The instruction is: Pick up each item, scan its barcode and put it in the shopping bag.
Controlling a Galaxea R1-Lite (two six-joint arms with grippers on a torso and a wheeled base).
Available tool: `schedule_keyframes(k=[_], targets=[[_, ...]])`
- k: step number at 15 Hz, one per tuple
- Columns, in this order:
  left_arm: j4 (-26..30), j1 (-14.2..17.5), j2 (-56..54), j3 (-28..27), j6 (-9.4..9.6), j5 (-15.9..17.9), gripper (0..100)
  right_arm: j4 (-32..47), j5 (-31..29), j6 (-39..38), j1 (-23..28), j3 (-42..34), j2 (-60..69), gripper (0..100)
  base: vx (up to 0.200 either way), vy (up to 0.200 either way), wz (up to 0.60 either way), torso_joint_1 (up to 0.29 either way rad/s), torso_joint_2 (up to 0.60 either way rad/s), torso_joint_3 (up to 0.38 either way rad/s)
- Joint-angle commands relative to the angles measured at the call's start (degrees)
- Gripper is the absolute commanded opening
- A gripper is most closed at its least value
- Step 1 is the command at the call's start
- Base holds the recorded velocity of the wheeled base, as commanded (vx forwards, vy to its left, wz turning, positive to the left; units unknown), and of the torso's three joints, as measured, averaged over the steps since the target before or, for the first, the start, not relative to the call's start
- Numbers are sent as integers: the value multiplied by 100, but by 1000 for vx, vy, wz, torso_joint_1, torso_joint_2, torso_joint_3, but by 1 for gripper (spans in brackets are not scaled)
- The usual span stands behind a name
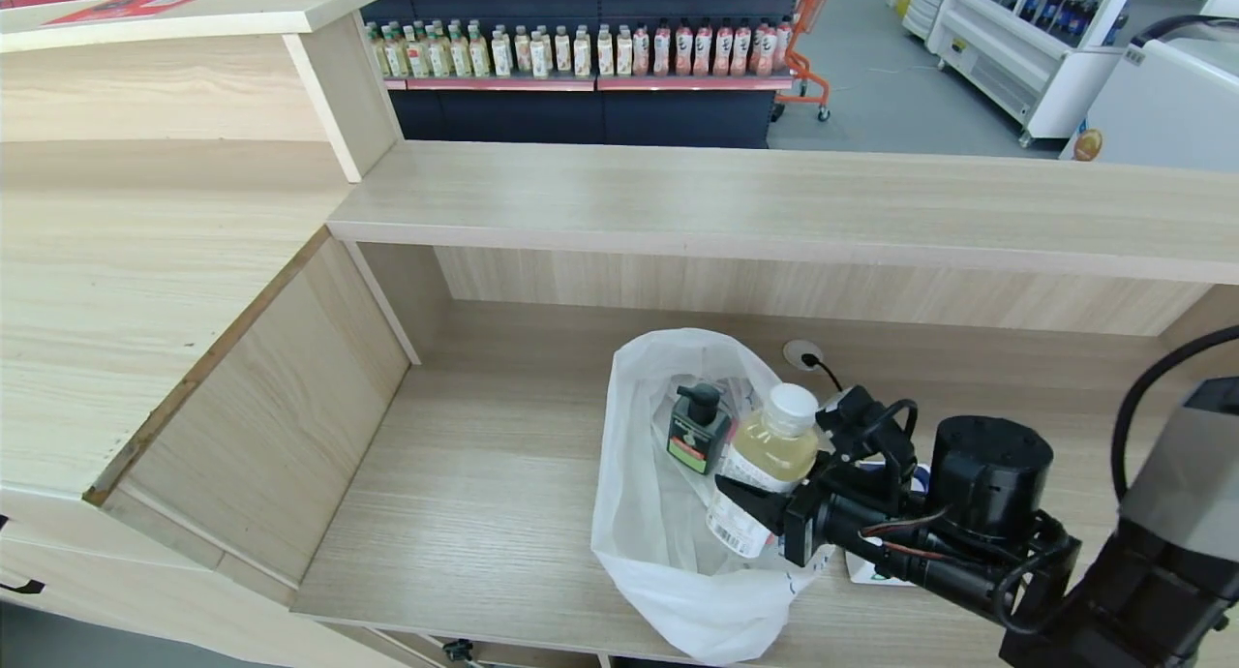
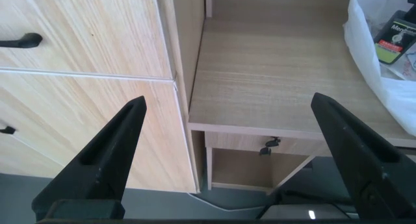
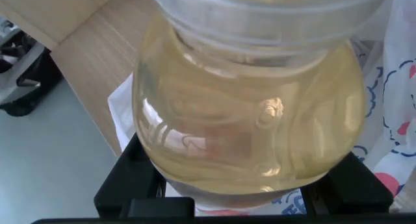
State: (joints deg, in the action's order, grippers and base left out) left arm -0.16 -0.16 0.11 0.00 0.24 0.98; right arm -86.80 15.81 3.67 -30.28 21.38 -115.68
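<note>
Two bottles show in my head view: a dark green pump bottle (image 1: 699, 432) inside the white plastic shopping bag (image 1: 650, 552) on the light wooden bench (image 1: 465, 513), and a clear plastic bottle of pale yellow drink (image 1: 771, 450) with a white cap, which my right gripper (image 1: 765, 501) clamps by its lower body, tilted over the bag's mouth. From the left wrist, my left gripper (image 2: 229, 100) hangs spread wide and holding nothing off the bench's front edge, well apart from the bag. From the right wrist, the yellow bottle sits squeezed between the black fingers (image 3: 130, 185).
</note>
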Motion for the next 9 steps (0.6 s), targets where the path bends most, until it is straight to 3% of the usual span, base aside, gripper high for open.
schedule_keyframes(k=[1, 9], targets=[[-2, -2, -2, 0, 2, -1, 100, -320, 150, 257, 40, 6, -869, 0, 0, 0, 0, 0, 0, 0], [-2, -2, -2, 0, 2, -1, 100, -320, 440, 916, 101, 516, -1308, 0, 0, 0, 0, 0, 0, 0]])
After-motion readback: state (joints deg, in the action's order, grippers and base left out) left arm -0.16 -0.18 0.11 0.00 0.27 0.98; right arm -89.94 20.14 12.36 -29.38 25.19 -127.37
